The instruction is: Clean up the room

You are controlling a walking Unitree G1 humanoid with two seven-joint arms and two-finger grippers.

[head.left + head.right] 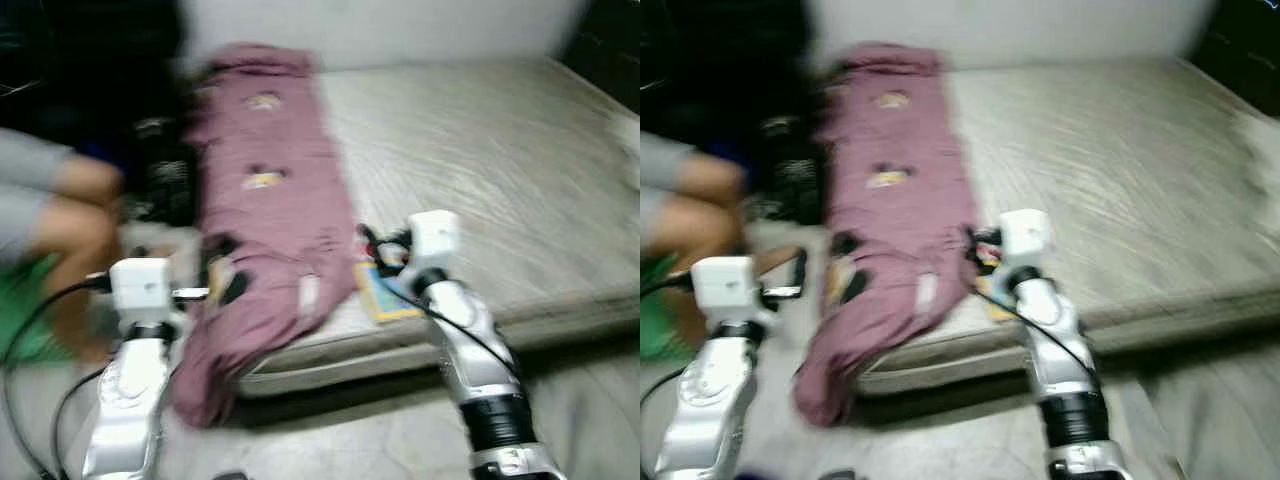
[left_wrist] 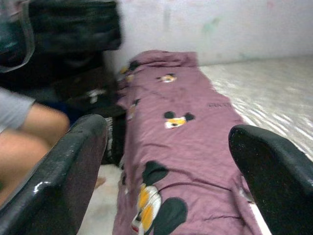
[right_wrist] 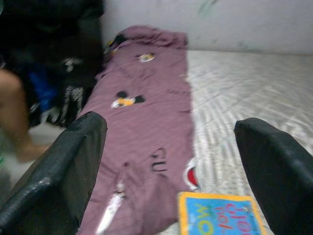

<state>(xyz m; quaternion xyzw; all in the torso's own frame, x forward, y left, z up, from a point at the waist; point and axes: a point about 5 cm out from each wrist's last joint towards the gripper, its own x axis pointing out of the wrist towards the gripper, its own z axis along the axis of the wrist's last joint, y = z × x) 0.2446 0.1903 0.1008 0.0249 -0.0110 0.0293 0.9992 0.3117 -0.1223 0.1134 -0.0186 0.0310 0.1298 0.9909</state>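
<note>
Reaching looks like the step in hand: right gripper (image 1: 380, 255) hovers at the mattress (image 1: 520, 180) near edge, fingers spread wide, pinching nothing, with the small colourful book (image 3: 220, 220) lying flat just ahead of and below them, at that edge. Book touches or slightly overlaps the hem of the mauve cartoon-print blanket (image 1: 265, 200) on its left side. Left gripper (image 1: 205, 292) is also spread and empty, at the blanket's near end where it droops over the mattress edge toward the floor (image 1: 380, 440). Blanket's long axis runs near-to-far along the mattress's left edge, up to the wall. Right arm is clearly nearer the book; left arm nearer the blanket. Open room: mattress to the right of the blanket is bare, good clearance there. Left side is tight: a person's bare legs (image 1: 80, 215) sit just beside the blanket's edge, with a dark pile of stuff (image 1: 160, 170) beyond. Head views are blurred, so exact contact is unclear.
</note>
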